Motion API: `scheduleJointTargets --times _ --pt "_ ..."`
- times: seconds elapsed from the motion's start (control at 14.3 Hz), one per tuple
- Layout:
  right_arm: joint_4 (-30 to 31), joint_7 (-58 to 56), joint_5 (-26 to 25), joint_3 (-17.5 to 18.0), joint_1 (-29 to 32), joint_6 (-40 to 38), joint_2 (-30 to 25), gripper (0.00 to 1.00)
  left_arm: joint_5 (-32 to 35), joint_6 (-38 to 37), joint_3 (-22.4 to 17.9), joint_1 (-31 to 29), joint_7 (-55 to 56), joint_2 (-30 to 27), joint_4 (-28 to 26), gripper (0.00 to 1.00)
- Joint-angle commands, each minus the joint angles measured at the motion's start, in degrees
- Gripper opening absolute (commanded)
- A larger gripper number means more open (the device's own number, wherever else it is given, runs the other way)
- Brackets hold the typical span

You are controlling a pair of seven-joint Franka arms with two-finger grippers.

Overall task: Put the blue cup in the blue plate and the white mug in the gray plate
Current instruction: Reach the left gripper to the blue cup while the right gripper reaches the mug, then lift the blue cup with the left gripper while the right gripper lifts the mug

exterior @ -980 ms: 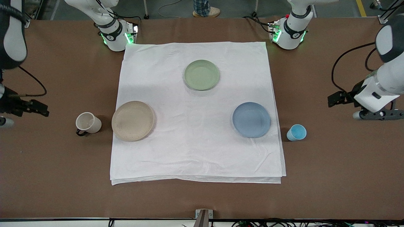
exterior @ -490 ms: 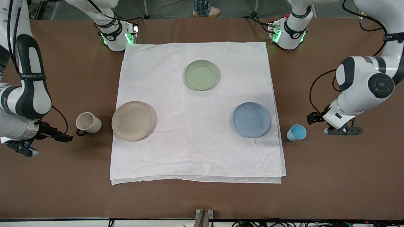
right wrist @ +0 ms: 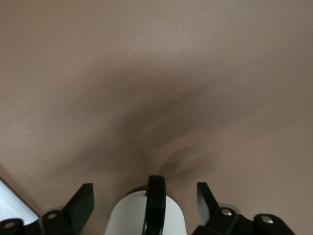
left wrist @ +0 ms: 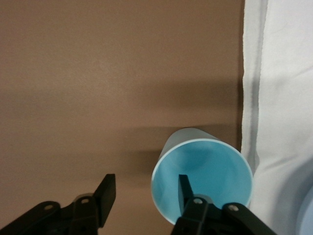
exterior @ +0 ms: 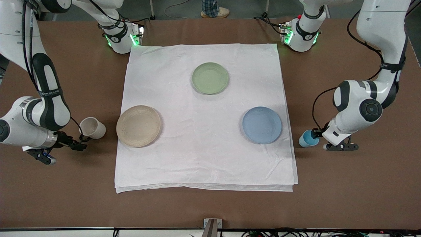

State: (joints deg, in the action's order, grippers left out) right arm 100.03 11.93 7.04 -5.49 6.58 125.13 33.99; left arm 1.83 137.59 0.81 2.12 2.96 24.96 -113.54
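The blue cup [exterior: 308, 138] stands upright on the brown table, beside the cloth edge and the blue plate [exterior: 262, 125]. My left gripper [exterior: 315, 134] is open at the cup. In the left wrist view the left gripper [left wrist: 145, 182] has one finger over the cup's [left wrist: 203, 176] cyan inside and one outside its wall. The white mug [exterior: 92, 127] stands beside the gray plate [exterior: 138, 126]. My right gripper [exterior: 80, 145] is open at the mug's black handle. In the right wrist view the right gripper [right wrist: 145, 190] straddles the handle [right wrist: 156, 205].
A white cloth [exterior: 204, 158] covers the table's middle and carries the plates. A pale green plate [exterior: 210, 78] lies on it nearer the robots' bases. Both cup and mug stand off the cloth on the bare table [exterior: 345, 191].
Both arms have swung in from the table's ends and come down. The left gripper has reached the blue cup and the right gripper the mug's handle. Cup, mug and plates have not moved.
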Motion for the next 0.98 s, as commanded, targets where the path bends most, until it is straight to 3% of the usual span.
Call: scheduleJointTargets --times 0.0,0.07,0.28,0.63,0.91 --pt "3.50 0.64 0.96 0.30 0.36 -0.24 -2.08 0.45 -1.13 0.22 0.07 0.17 0.64 0.35 0.78 0.09" --pt "3.50 0.72 0.96 0.30 0.45 -1.72 -2.26 0.30 -1.13 -0.04 0.25 0.43 1.52 0.26 0.78 0.00" --pt "3.33 1.16 1.05 0.30 0.28 -4.46 -3.31 0.03 -1.13 -2.92 1.82 0.52 2.93 -2.63 0.69 0.00" --pt "-3.94 1.42 1.05 0.65 -0.42 -11.37 -3.75 0.00 -1.04 -12.41 9.55 0.52 12.49 -9.66 1.48 0.00" --pt "-2.66 10.10 1.05 0.74 -10.85 -16.32 -6.92 0.00 -0.25 -10.95 17.46 2.09 27.78 -6.70 1.66 0.00"
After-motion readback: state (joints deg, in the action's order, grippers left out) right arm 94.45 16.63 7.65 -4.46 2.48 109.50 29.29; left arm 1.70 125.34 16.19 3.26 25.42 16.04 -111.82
